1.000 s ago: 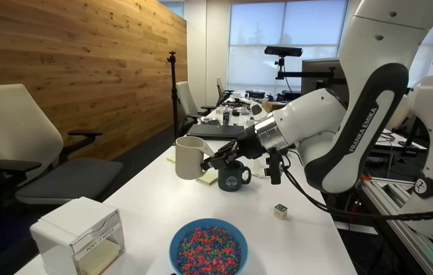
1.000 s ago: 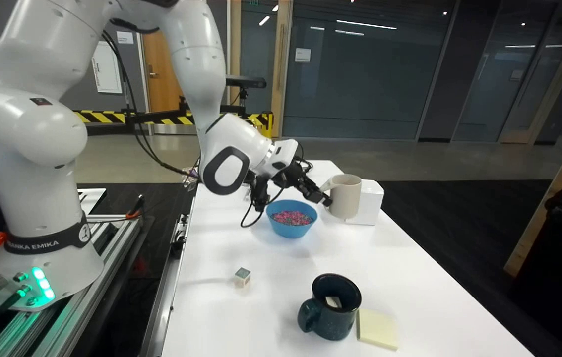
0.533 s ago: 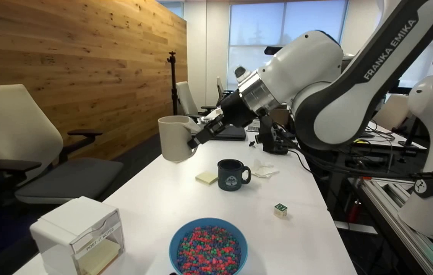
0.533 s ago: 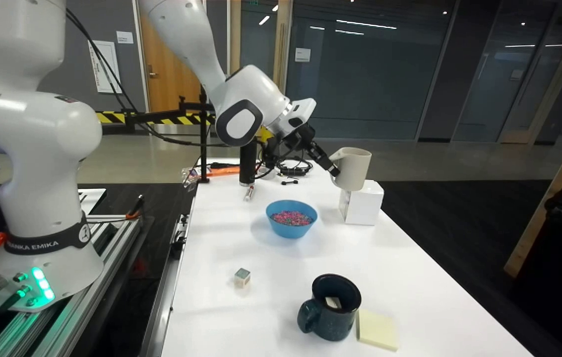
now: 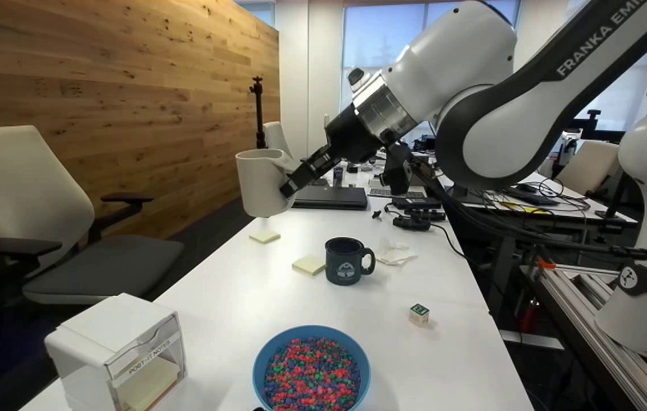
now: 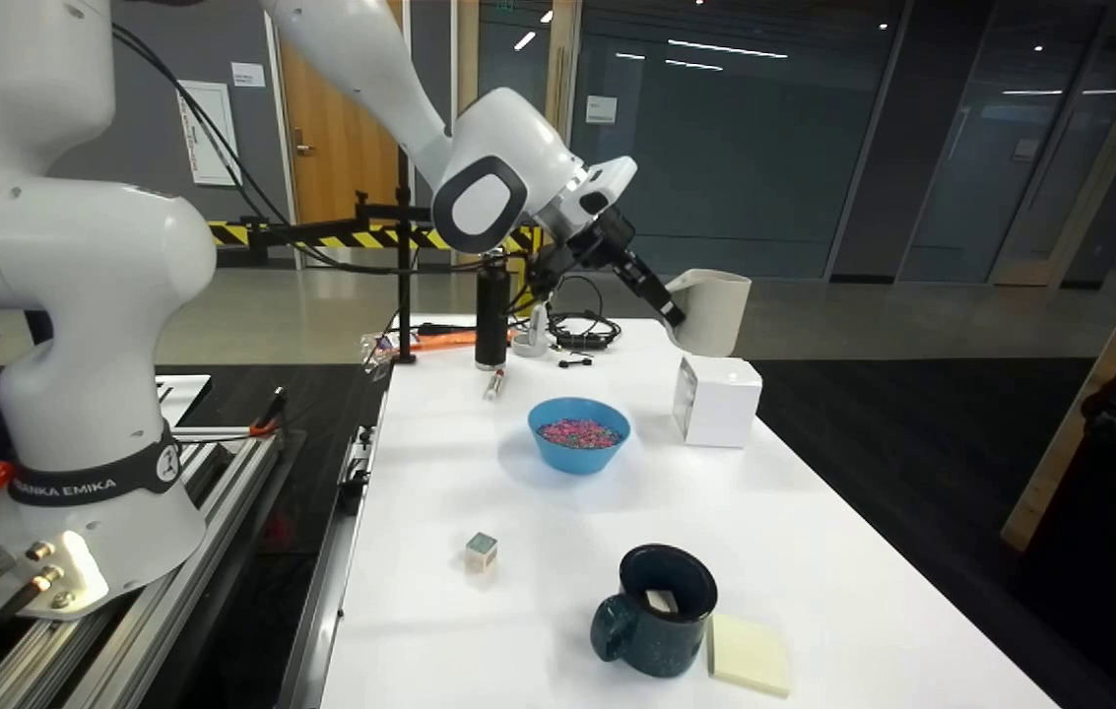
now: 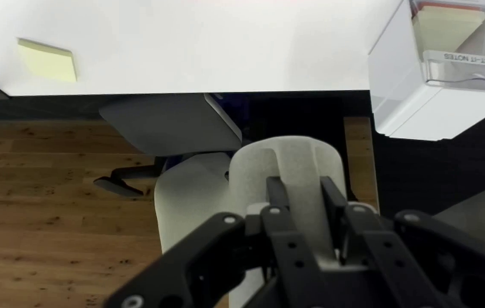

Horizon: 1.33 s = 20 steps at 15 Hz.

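Wrist view: pitcher [image 7: 302, 196], table edge [image 7: 221, 87] apart.

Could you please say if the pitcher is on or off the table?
Off: the jaws hold the pitcher by its handle, its base clear of the table in both exterior views.

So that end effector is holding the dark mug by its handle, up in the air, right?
Not the dark mug: that stands on the table. The end effector holds the pale pitcher, by its handle, up in the air, as both exterior views show.
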Each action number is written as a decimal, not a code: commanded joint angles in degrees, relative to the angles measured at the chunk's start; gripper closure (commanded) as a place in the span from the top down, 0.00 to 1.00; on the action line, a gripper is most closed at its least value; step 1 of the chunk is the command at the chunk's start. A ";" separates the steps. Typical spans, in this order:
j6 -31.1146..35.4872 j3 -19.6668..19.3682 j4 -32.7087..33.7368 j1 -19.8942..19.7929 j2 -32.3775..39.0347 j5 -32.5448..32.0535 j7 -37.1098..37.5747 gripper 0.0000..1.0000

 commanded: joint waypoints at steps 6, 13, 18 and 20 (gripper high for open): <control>-12.02 -16.82 -3.90 21.36 10.66 2.14 7.28 0.06; -22.52 -25.18 -6.06 32.20 17.77 0.91 11.07 0.06; -26.89 -28.55 -6.99 37.19 21.56 1.10 11.79 0.06; -28.90 -29.65 -7.92 39.37 22.54 1.46 12.19 0.06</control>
